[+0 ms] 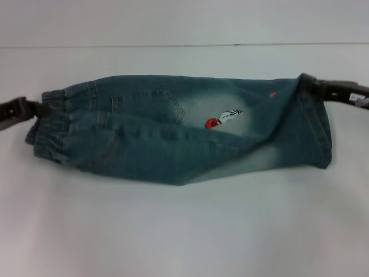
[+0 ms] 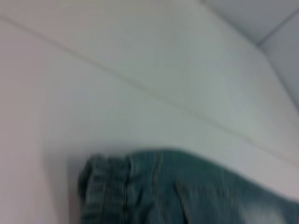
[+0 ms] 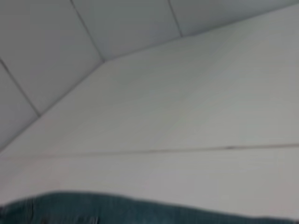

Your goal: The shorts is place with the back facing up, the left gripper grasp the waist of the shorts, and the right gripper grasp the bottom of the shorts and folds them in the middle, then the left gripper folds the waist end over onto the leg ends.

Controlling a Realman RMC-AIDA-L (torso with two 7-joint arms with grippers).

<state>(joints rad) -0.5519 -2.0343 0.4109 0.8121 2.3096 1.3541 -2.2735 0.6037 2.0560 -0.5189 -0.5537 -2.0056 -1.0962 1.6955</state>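
The shorts (image 1: 179, 130) lie folded lengthwise on the white table (image 1: 184, 231). The left gripper (image 1: 36, 108) reaches in level from their waist end, clamped on the elastic waistband. The right gripper (image 1: 314, 86) reaches in level from the opposite end, clamped on the far corner of the hem.

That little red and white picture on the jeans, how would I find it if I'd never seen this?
Start at the white table and the blue denim shorts stretched across it between the left gripper at the elastic waist and the right gripper at the leg end. The red and white patch sits on the faded part, right of centre. It is the largest non-blue mark on the denim.
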